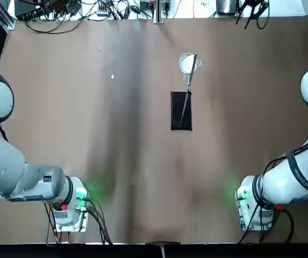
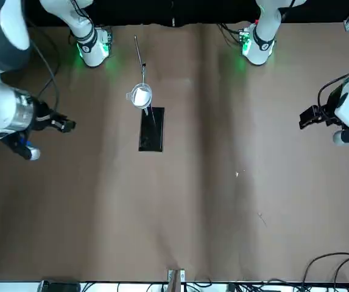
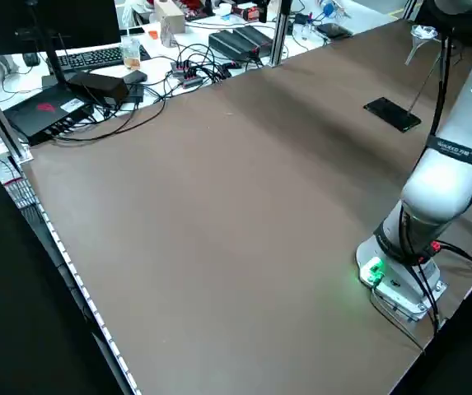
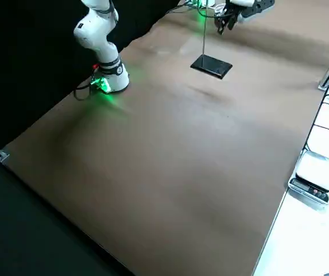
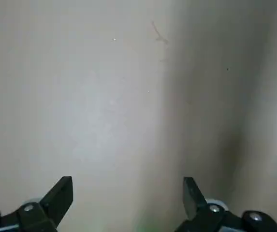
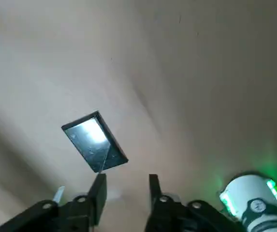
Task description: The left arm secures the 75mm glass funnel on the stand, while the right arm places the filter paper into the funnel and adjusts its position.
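Your filter paper (image 1: 186, 64) sits in the funnel (image 1: 188, 63) on the stand (image 1: 181, 110); left pincer (image 5: 127, 193) spread, right pincer (image 6: 126, 191) slightly parted, both empty.

A white arm's base (image 3: 400, 276), lit green, sits at the counter's (image 3: 219, 214) near edge; the stand (image 3: 394, 113) stands toward the far corner.

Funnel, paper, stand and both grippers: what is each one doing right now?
glass funnel: sitting in the stand's ring, nothing holding it.
filter paper: white, resting inside the funnel.
stand: base flat on the table, rod rising to the ring.
left gripper: open, empty, over bare table, far from the stand.
right gripper: open, empty, off to the side of the stand.
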Action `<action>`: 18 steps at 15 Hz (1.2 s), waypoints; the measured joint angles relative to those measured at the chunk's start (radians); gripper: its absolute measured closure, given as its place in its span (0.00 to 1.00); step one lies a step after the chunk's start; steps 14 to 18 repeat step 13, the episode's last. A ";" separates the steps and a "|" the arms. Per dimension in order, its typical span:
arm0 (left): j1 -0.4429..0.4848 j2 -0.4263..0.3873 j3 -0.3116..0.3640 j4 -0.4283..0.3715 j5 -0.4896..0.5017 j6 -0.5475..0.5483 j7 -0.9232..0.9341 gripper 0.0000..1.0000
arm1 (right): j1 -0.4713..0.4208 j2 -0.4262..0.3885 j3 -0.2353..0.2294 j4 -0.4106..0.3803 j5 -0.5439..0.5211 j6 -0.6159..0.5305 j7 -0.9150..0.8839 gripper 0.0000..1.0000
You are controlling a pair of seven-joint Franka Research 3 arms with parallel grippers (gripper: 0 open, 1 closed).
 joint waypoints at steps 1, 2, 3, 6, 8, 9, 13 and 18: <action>-0.001 -0.007 0.000 0.000 0.000 -0.001 0.000 0.00 | -0.018 0.000 0.000 -0.005 0.000 0.005 -0.052 0.47; -0.002 -0.014 0.000 0.000 0.000 -0.003 0.000 0.00 | -0.032 0.000 0.000 -0.009 -0.004 0.009 -0.097 0.45; -0.002 -0.018 0.000 0.000 0.000 -0.003 0.000 0.00 | -0.041 0.000 0.000 -0.010 -0.016 0.011 -0.138 0.44; -0.002 -0.020 0.001 -0.002 0.000 -0.003 0.000 0.00 | -0.047 -0.002 0.000 -0.010 -0.069 0.029 -0.256 0.20; -0.002 -0.020 0.003 -0.003 0.000 -0.003 0.000 0.00 | -0.047 -0.007 0.002 -0.010 -0.097 0.037 -0.312 0.02; -0.002 -0.020 0.004 -0.003 0.004 -0.003 0.000 0.00 | -0.046 -0.012 0.005 -0.010 -0.127 0.041 -0.358 0.00; -0.002 -0.022 0.005 -0.003 0.012 -0.003 0.000 0.00 | -0.036 -0.046 0.017 -0.008 -0.192 0.072 -0.443 0.00; -0.002 -0.022 0.005 -0.003 0.012 -0.003 0.000 0.00 | -0.036 -0.046 0.017 -0.008 -0.192 0.072 -0.443 0.00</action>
